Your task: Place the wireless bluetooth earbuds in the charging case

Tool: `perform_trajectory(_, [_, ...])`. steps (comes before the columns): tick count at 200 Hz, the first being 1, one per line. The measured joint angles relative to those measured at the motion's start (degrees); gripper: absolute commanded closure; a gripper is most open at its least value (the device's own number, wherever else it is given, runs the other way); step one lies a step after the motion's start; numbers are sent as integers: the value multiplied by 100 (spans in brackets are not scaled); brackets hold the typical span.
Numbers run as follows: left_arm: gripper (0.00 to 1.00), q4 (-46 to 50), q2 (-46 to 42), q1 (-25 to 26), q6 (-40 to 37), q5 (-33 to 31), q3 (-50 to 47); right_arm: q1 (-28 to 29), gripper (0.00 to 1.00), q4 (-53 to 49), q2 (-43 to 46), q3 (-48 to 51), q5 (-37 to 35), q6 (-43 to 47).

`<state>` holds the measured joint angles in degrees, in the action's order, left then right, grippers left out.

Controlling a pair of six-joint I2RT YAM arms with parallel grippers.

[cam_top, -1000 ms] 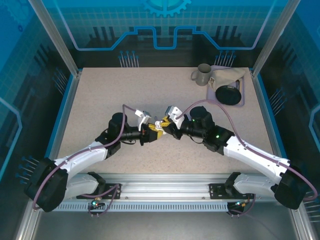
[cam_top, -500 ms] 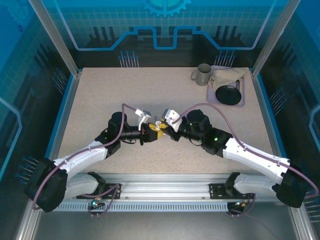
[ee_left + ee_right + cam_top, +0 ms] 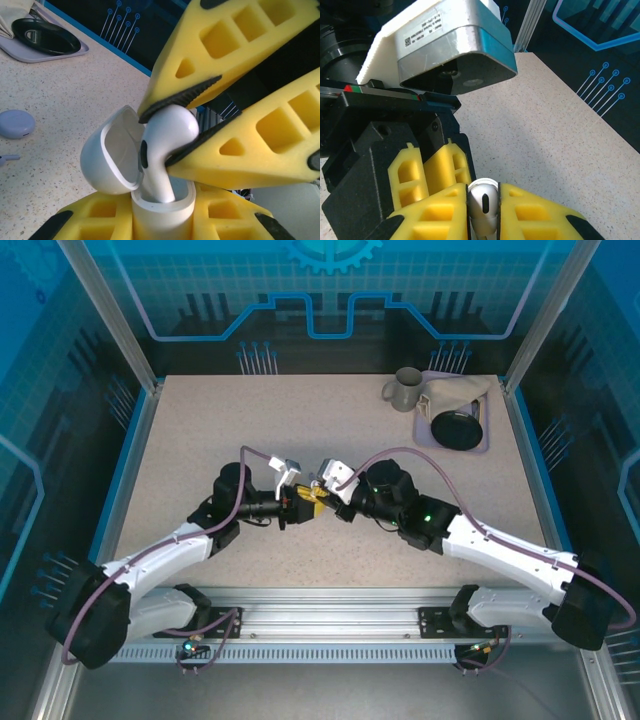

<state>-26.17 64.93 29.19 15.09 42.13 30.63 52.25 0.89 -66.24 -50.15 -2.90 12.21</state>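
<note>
One earbud: white, glossy, stem pointing down into the mouth of the charging case; the bulb is clear above the rim, so I judge it part-way in, not yet seated.
Right gripper: jaws closed on the earbud's bulb, one pad on each side, reaching in from above the case.
Handling of the earbud: very light, rigid and slick. A pinch on the rounded bulb could squirt it out sideways, so hold gently and push straight along the stem.
Charging case: white, upright, with its lid hinged open and leaning away to one side.
Left gripper: jaws closed on the lower body of the case, one finger on each flank, leaving the rim and lid free.
Handling of the case: light, hard and smooth. The body is the right hold. The open lid looks like the weak part, so it should not be knocked.
Room around the case: both sets of fingers crowd it, so only a straight path down into it is free.
Lavender disc: on the table beyond the case's lid side, apart from it.
Tray: well beyond the case near the far table edge, holding a black dish, with a mug beside it.
Edges: the case sits mid-table, well away from every edge.
</note>
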Motion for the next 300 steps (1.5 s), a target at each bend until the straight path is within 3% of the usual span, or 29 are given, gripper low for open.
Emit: perform_trajectory(300, [100, 219, -313, 0, -216, 118, 0, 28, 62, -457, 35, -380, 356, 7])
